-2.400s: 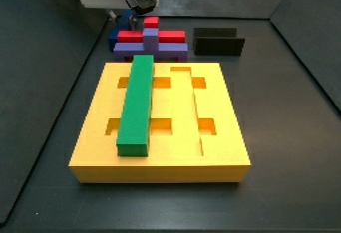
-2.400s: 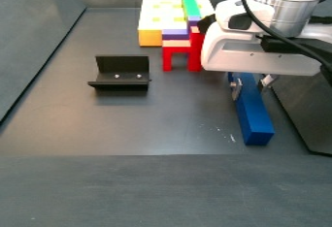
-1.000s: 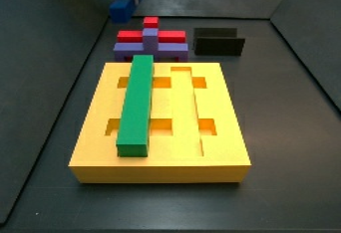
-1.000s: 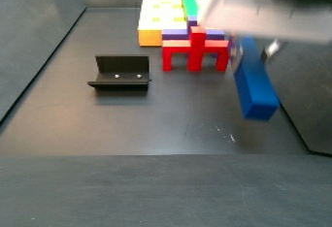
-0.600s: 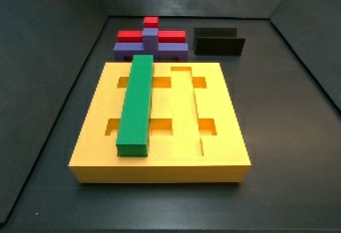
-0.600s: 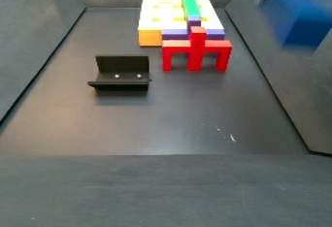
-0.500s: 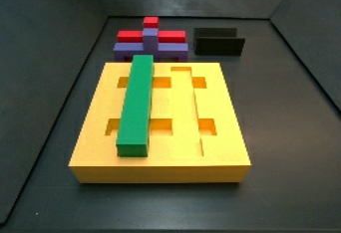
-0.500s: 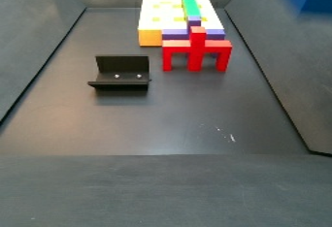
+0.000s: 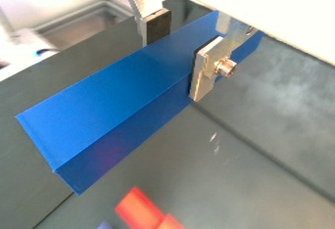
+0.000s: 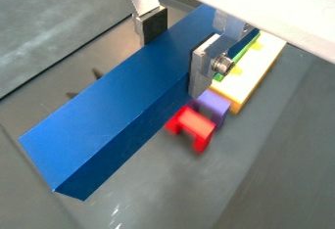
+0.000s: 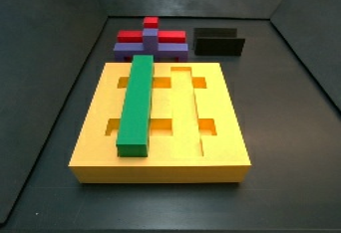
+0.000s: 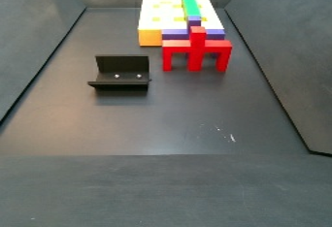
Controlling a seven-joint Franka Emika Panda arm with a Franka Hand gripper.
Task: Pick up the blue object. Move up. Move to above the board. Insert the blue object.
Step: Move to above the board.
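Gripping the long dark-blue rectangular bar [image 9: 131,101] between closed gripper [image 9: 179,45] jaws, high above the bench, heading for the grooved yellow board [image 11: 226,147].

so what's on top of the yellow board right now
A green bar lies lengthwise in a groove of the yellow board. What is beneath the bar is hidden. The end effector, visible only in the wrist views, grips the blue object, which isn't on the board.

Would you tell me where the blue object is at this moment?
The blue object appears only in both wrist views, clamped between the fingers of the gripper and held in the air, with the red piece below it; neither side view shows it.
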